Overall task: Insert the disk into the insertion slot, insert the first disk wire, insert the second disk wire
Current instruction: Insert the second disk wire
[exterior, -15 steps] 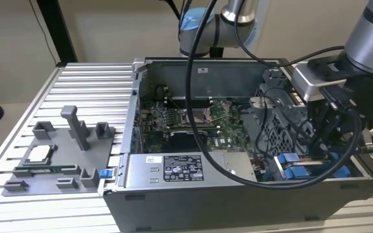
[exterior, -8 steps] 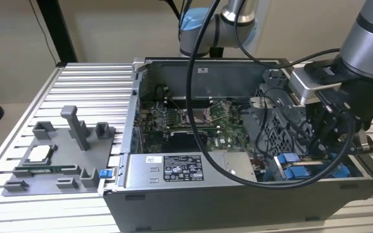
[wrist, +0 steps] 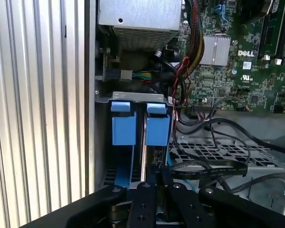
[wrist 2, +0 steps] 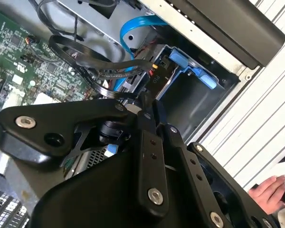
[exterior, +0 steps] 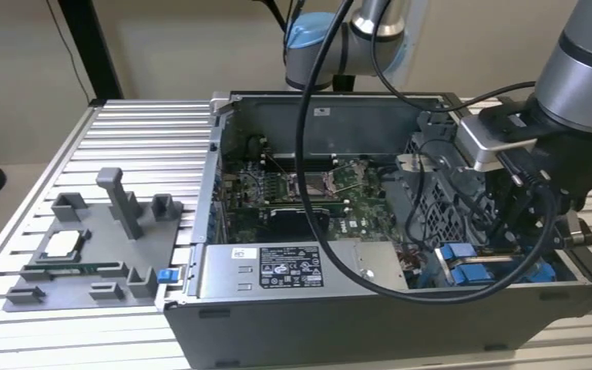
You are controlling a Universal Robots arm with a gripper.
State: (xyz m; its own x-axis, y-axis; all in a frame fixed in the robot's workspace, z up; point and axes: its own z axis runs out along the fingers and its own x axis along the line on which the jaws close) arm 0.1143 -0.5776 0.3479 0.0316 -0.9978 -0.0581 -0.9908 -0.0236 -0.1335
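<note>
I have the arm (exterior: 584,85) down over the lower right of the exterior view, reaching into the open case (exterior: 378,308) at its right end. In the first wrist view the hand (wrist: 154,178) sits low in the frame, just over the slot (wrist: 100,137). A thin upright edge runs from between its fingers (wrist: 145,204) up between two blue tabs (wrist: 140,128); I take it for the disk, but I cannot tell for sure. The fingers look drawn close together, yet I cannot tell whether they are clamped on anything.

In the second wrist view the slot (wrist 2: 194,102) shows upper middle as a grey-walled bay with blue fittings, and black cables (wrist 2: 85,57) loop over the motherboard (wrist 2: 19,52) at upper left. A person's hand (wrist 2: 270,192) shows at the lower right edge, past the ribbed worktop (wrist 2: 261,118).

In the exterior view, a grey fixture (exterior: 90,262) lies on the worktop at lower left.
</note>
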